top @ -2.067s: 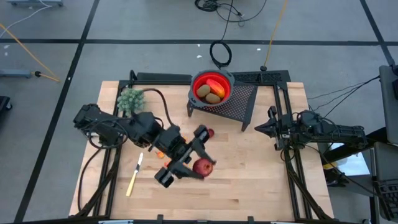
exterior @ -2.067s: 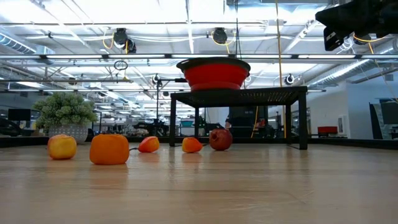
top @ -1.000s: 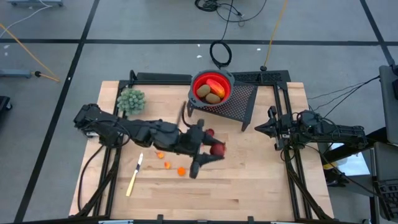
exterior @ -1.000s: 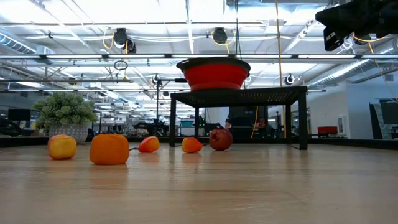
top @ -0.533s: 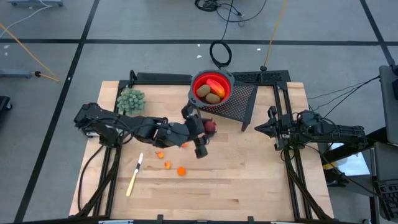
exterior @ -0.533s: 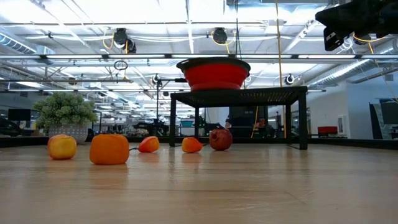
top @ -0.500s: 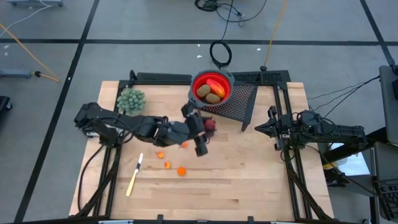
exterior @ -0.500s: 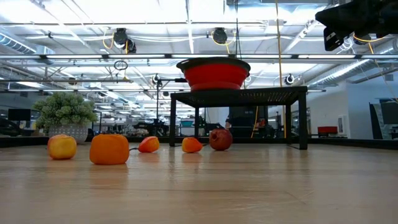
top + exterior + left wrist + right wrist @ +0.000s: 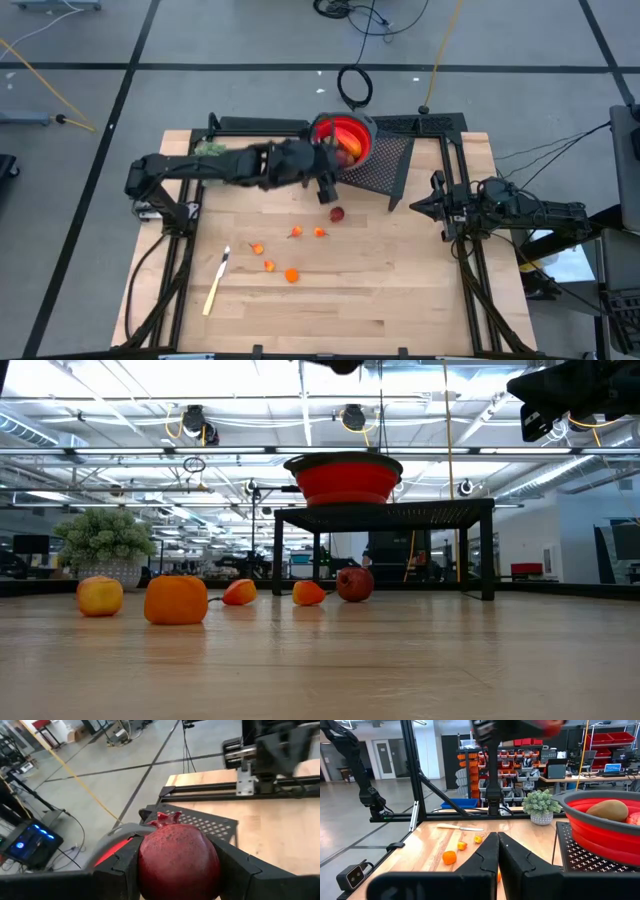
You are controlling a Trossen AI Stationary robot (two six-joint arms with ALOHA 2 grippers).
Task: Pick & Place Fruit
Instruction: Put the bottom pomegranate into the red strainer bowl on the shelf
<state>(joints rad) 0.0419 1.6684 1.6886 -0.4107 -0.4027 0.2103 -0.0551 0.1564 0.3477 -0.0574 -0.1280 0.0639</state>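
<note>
Two arms share the wooden counter (image 9: 400,290). Near its left edge a yellow-handled knife (image 9: 214,287) lies flat, and a bushy green clump (image 9: 104,540) stands toward the far left corner, partly hidden under the left arm in the high view. Five small orange bits (image 9: 291,275) are scattered around the middle of the counter, with a dark red ball (image 9: 337,214) just beyond them, all well apart from the knife. The left gripper (image 9: 177,870) reaches over the near rim of the red bowl (image 9: 358,135), its fingers (image 9: 117,867) clamped on a second dark red ball (image 9: 178,857) (the one with the little crown on top). The bowl sits on a black mesh stand (image 9: 385,160) at the far edge and holds a brownish-green oval (image 9: 606,810). At the right edge the right gripper (image 9: 496,851) waits above the counter, fingers pressed together, nothing between them.
</note>
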